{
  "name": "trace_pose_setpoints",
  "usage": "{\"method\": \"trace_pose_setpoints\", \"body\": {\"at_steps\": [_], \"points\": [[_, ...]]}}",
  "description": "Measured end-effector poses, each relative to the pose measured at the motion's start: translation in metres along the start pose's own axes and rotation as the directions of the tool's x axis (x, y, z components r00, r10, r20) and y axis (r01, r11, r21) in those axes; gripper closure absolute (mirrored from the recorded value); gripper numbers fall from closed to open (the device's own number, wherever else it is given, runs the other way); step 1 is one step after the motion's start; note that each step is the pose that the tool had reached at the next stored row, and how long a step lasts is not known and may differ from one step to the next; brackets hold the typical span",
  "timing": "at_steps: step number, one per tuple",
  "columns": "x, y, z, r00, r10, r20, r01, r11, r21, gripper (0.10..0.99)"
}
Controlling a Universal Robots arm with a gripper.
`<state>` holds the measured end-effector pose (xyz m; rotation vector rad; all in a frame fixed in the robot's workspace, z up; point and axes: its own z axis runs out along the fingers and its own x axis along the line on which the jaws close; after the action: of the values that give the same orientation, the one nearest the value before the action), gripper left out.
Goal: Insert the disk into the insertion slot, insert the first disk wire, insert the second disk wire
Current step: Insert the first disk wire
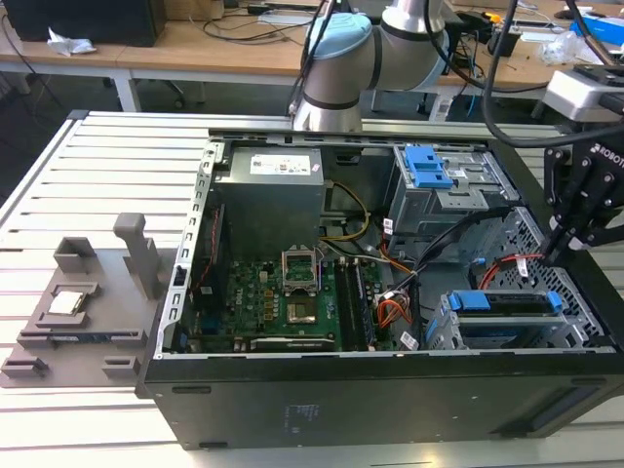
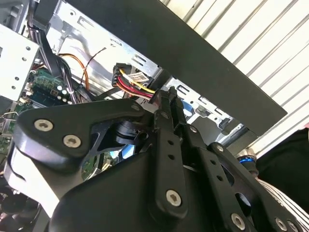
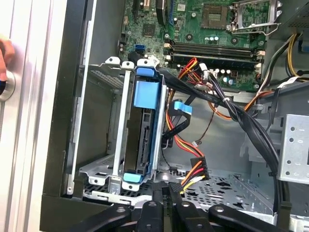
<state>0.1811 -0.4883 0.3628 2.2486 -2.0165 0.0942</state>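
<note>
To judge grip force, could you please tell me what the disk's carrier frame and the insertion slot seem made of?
The carrier frame is likely moulded plastic: uniform bright blue, smooth. The insertion slot is apparently bare sheet metal: silver-grey, thin, folded, perforated.

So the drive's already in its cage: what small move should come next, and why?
Probably ease the plug toward the disk's exposed end. The disk sits in the insertion slot, and the gripper looks shut on the plug of the red, yellow and black wires, apart from the disk.
</note>
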Motion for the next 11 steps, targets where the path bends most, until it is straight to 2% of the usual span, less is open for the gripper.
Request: {"method": "trace_pose_setpoints", "body": {"at_steps": [5,8,11], "points": [[0.0006,0.0009,-0.0055,1.0000,0.007,0.0005,-0.007,1.0000,0.000,0.918],[0.0006,0.0009,-0.0056,0.9969,0.078,0.0033,-0.078,0.9969,-0.010,0.918],[0.0006,0.0010,-0.0056,0.9960,0.089,0.0036,-0.089,0.9960,-0.011,0.918]]}}
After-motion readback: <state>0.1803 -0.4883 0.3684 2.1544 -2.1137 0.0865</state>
